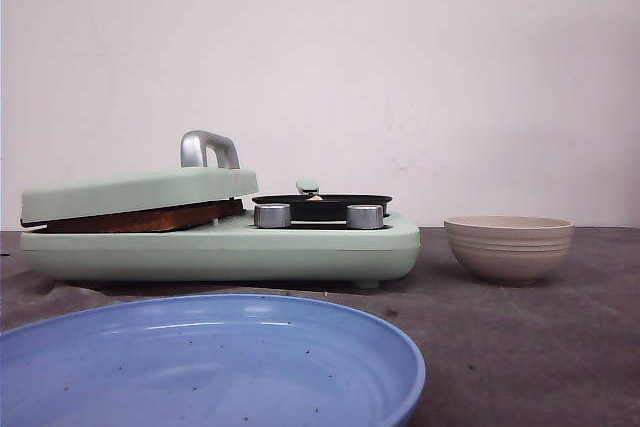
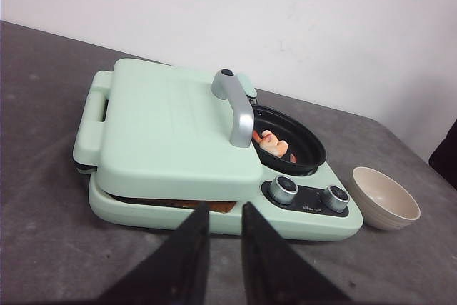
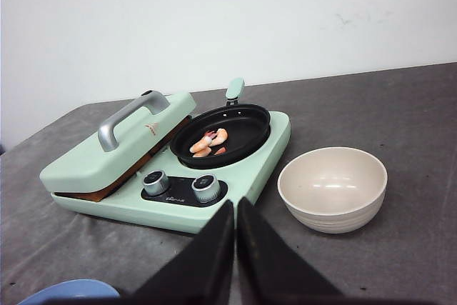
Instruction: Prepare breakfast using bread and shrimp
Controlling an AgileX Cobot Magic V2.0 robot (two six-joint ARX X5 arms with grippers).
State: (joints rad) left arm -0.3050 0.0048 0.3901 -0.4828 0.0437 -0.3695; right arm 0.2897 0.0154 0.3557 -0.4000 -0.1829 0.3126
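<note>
The bread shows only as a brown toasted edge (image 1: pixel 140 217) (image 2: pixel 171 202) (image 3: pixel 100 192) pressed under the shut lid (image 2: pixel 171 126) of the mint-green breakfast maker (image 1: pixel 300 247). Pink shrimp (image 2: pixel 273 144) (image 3: pixel 207 142) lie in the black pan (image 3: pixel 228 133) on the maker's right half; in the front view the pan's rim hides all but a bit of them. My left gripper (image 2: pixel 224 211) hovers in front of the maker's near edge, open by a small gap with nothing in it. My right gripper (image 3: pixel 235 205) is shut and empty, in front of the two knobs (image 3: pixel 182 186). Neither gripper is in the front view.
A blue plate (image 1: pixel 380 367) lies nearest the camera, in front of the maker. A beige bowl (image 1: pixel 508 247) (image 3: pixel 332 187) (image 2: pixel 385 198) stands to the maker's right. The lid has a silver handle (image 2: pixel 239 112). A white wall stands behind the grey table.
</note>
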